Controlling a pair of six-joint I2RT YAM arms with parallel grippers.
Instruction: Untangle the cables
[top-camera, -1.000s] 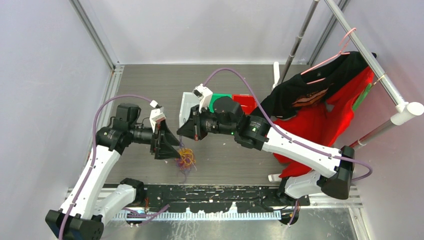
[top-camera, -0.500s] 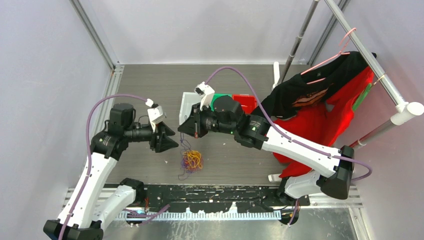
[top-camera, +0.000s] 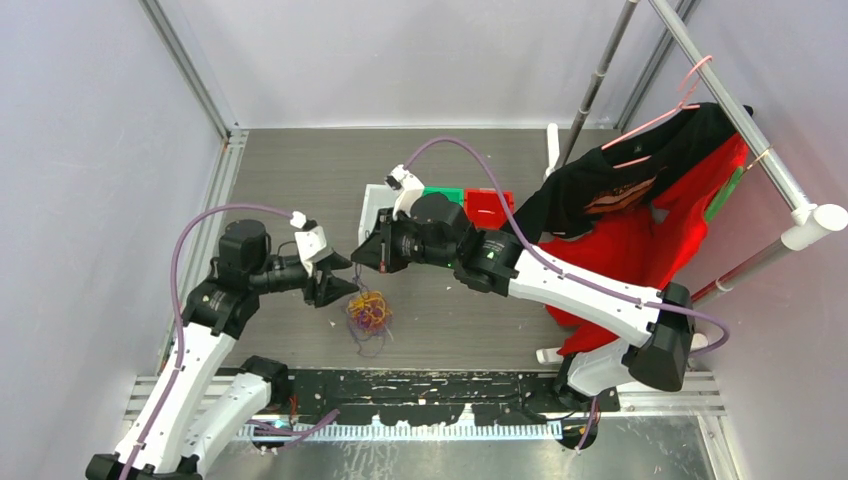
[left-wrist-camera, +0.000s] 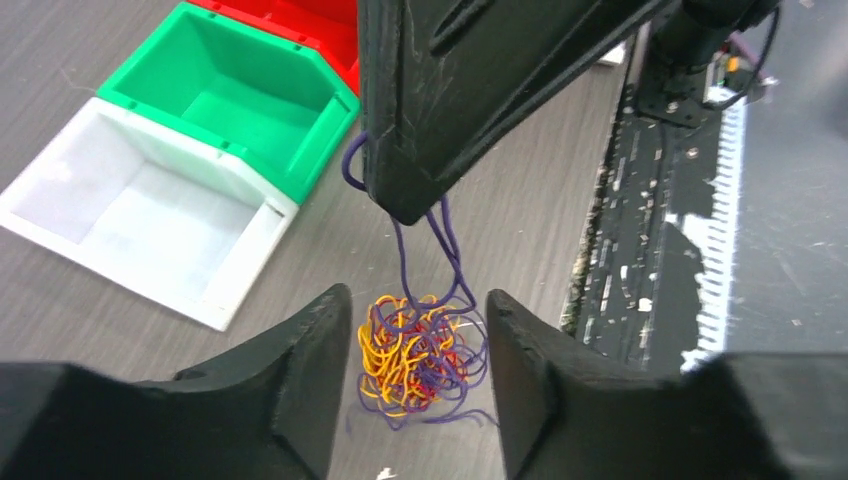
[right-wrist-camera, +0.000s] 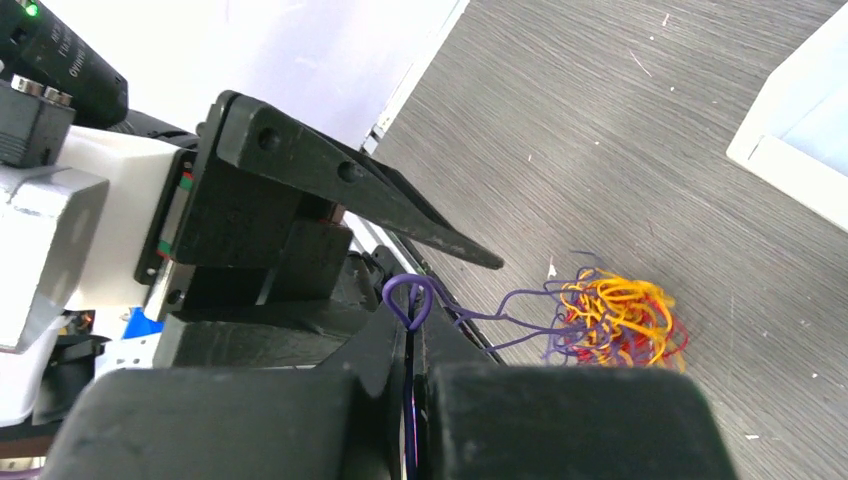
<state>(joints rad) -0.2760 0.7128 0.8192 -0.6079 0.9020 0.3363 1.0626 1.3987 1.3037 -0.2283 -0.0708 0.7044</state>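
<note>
Nearby, green bin (left-wrist-camera: 240, 100), right fingers (left-wrist-camera: 450, 110) pinching cables (left-wrist-camera: 420, 360)

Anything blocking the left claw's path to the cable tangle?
Nothing visible. The open left claw faces the tangle directly. The right claw, shut on purple strands, sits above the tangle, not in the gap.

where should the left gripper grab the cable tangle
Probably the purple strands just below the right gripper, coming straight ahead with the left gripper. Its open fingers frame them, and the right gripper pinches the purple strands above.
</note>
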